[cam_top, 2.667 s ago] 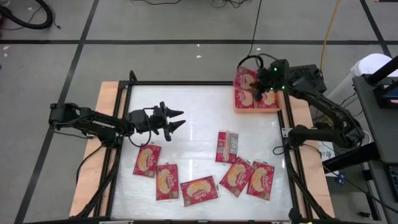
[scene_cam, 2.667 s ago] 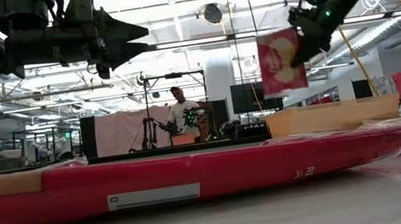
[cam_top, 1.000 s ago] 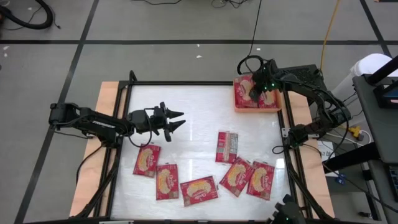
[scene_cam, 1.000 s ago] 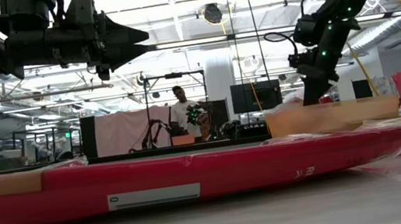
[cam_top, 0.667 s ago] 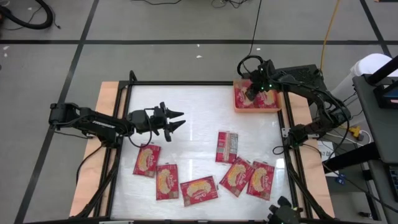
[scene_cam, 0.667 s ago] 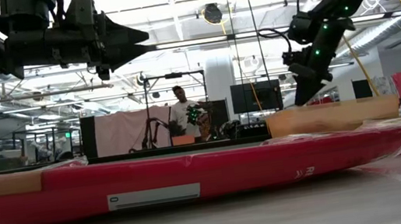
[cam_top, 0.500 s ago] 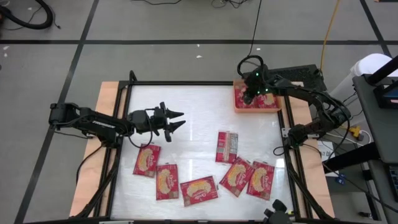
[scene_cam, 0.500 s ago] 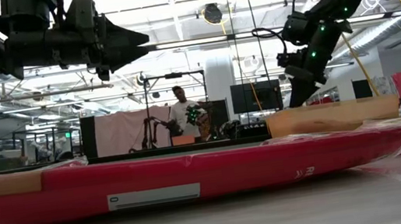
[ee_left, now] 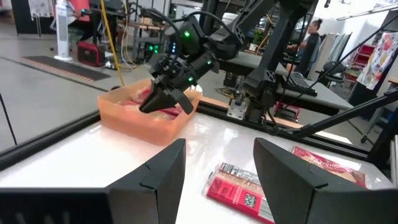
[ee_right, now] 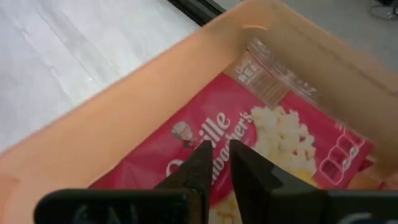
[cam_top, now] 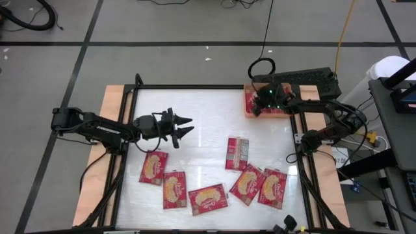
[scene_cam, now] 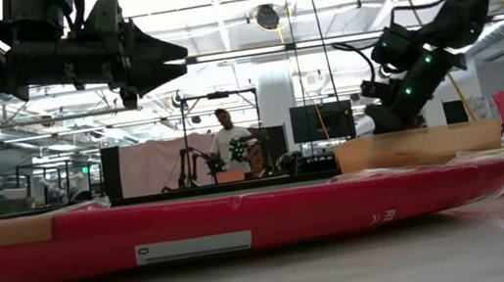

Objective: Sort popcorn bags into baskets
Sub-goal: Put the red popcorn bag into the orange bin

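Note:
Several red popcorn bags (cam_top: pixel 208 198) lie flat on the white table; one (cam_top: pixel 237 153) shows its grey-white panel. More bags (ee_right: pixel 273 130) lie in the orange basket (cam_top: pixel 268 116) at the far right corner. My right gripper (ee_right: pixel 221 163) slants down into the basket, shut, with its tips just over the top bag; it also shows in the left wrist view (ee_left: pixel 148 106). My left gripper (cam_top: pixel 183 127) hangs open and level above the table's left half, with nothing between its fingers (ee_left: pixel 161 174). My right gripper points its shut fingertips (ee_right: pixel 202 158) at the printed face of the top bag (ee_right: pixel 186 134), close to the basket's left wall. The bag lies flat in the basket. Whether the tips touch it I cannot tell.
One red bag (scene_cam: pixel 243 216) lies right in front of the low camera. The table has a black frame and wooden side strips (cam_top: pixel 114 97). The white surface (cam_top: pixel 208 110) between my left gripper and the basket holds no bags. People and equipment stand in the room behind.
My right gripper has sunk lower, mostly straight down into the basket, its slant changing only a little. The bags on the table have stayed where they were.

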